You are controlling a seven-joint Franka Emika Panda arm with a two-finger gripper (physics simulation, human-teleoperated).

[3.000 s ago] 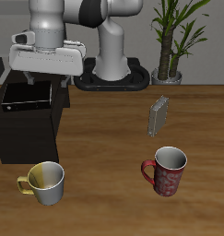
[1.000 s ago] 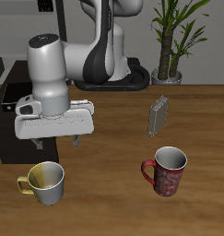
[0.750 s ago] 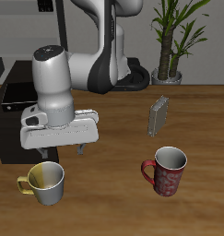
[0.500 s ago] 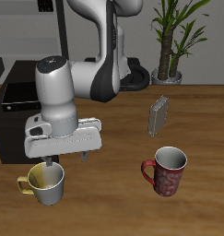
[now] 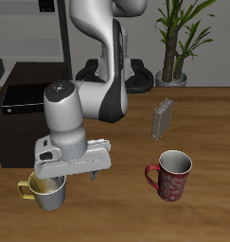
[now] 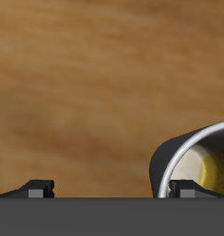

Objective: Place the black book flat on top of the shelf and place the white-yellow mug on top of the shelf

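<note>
The white-yellow mug [image 5: 45,190] stands near the table's front edge, in front of the shelf [image 5: 26,132]. My gripper [image 5: 75,177] is open and low over the mug's rim. One finger [image 5: 58,178] is at the rim and the other [image 5: 92,175] is outside, beside the mug. In the wrist view the mug [image 6: 181,155] shows by one fingertip [image 6: 186,187], with the gripper [image 6: 112,190] holding nothing. The black book [image 5: 20,98] lies flat on top of the shelf.
A red patterned mug [image 5: 170,176] stands near the front edge, apart from the gripper. A grey ribbed block [image 5: 163,118] stands upright farther back. A potted plant [image 5: 173,43] is at the table's back, beside the robot's base.
The gripper has moved from above the shelf and book, forward and down to the white-yellow mug. It has stayed open. The book has stayed on the shelf.
</note>
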